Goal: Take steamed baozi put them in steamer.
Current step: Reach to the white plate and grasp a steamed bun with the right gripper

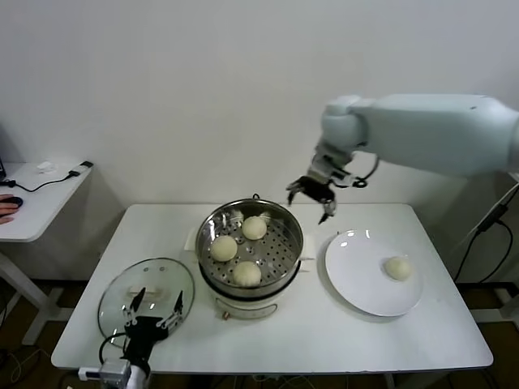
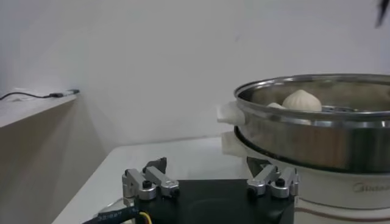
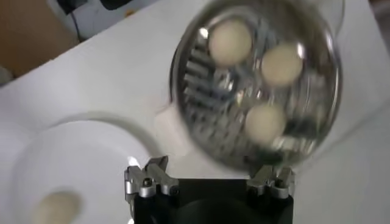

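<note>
Three steamed baozi sit on the perforated tray of the steamer at mid-desk, while the fourth baozi, smooth, round and cream-white, lies alone on the white plate just beside the pot. To fetch it cleanly, the right pincer, empty with jaws spread above the steamer's far rim, should centre over the bun and close gently. The left pincer waits open by the glass lid.

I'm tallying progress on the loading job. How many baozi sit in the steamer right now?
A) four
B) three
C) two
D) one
B: three baozi lie on the perforated tray of the steamer, while the fourth sits on the white plate.
</note>
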Action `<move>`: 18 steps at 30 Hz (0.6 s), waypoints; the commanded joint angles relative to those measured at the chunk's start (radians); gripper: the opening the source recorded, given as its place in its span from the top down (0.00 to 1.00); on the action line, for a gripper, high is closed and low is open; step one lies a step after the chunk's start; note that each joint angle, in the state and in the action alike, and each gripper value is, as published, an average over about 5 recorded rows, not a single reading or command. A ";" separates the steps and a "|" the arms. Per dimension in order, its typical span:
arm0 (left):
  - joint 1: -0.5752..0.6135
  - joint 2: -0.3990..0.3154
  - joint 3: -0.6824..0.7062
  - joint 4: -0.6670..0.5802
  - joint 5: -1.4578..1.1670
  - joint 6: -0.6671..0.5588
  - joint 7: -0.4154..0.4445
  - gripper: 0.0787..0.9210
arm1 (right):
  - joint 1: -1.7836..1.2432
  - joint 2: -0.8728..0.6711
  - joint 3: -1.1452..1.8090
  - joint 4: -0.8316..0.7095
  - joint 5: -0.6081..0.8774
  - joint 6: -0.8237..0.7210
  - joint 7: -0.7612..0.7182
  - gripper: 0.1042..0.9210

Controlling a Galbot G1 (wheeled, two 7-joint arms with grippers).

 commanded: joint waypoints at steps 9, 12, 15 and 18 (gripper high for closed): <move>0.005 -0.004 -0.009 0.006 0.000 0.003 0.001 0.12 | -0.414 -0.449 0.136 -0.187 -0.146 -0.306 -0.007 0.12; 0.010 -0.009 -0.010 0.010 0.006 0.004 0.002 0.12 | -0.542 -0.438 0.260 -0.256 -0.199 -0.302 0.003 0.12; 0.015 -0.014 -0.011 0.013 0.014 0.004 0.003 0.12 | -0.631 -0.409 0.348 -0.322 -0.233 -0.298 0.015 0.12; 0.020 -0.018 -0.011 0.015 0.020 0.004 0.004 0.12 | -0.706 -0.373 0.423 -0.378 -0.259 -0.295 0.021 0.12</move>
